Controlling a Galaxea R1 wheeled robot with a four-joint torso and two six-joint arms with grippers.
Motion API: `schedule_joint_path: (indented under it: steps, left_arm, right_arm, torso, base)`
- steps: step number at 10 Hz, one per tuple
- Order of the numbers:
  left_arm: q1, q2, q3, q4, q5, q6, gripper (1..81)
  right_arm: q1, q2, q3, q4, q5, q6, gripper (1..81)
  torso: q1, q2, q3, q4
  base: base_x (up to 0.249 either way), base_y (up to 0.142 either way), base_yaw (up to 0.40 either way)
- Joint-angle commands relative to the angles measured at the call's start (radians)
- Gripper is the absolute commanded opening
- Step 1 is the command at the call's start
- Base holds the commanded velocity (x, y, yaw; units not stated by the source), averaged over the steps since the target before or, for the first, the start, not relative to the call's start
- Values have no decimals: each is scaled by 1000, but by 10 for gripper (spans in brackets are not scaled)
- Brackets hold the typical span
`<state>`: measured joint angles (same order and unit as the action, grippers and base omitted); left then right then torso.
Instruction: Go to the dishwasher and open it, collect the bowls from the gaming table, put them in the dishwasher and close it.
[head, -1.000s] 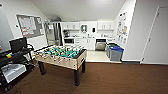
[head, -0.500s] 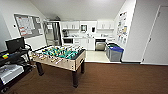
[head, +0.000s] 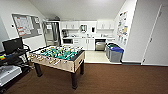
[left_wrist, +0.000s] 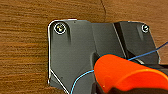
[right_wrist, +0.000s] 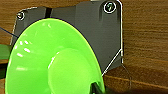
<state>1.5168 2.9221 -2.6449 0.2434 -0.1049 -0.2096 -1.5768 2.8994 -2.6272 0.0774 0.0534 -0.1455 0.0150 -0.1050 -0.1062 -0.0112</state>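
The dishwasher (head: 100, 45), steel-fronted and closed, sits under the white kitchen counter at the far end of the room. An orange bowl (left_wrist: 127, 71) shows large in the left wrist view, held above a wooden surface with my left gripper (left_wrist: 117, 90) shut on it. In the right wrist view a light green bowl (right_wrist: 55, 62) is tilted on its side, and my right gripper (right_wrist: 97, 89) is shut on its rim. The gaming table is in view.
A foosball table (head: 58, 57) stands ahead on the left on brown carpet. A black cart with a monitor (head: 12, 45) is at the far left. Blue and grey bins (head: 113, 52) stand by the right wall near the kitchen. Open carpet runs ahead on the right.
The whole head view has shifted slightly as I drive; the foosball table sits a little lower and further left than before.
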Motion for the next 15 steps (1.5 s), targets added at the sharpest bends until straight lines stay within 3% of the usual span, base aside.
schedule_joint_path:
  steps: [1, 15]
  left_arm:
    - [-48, -12, 0, 11, 42, 2, 10]
    - [-48, -9, 0, 11, 40, 4, 10]
  right_arm:
    - [46, -6, 9, -8, -53, 1, 10]
    - [43, -7, 7, -8, -53, 1, 10]
  torso:
    - [0, 0, 0, 0]
    - [0, 0, 0, 0]
  base:
    - [109, 0, 0]
    - [115, -9, 0]
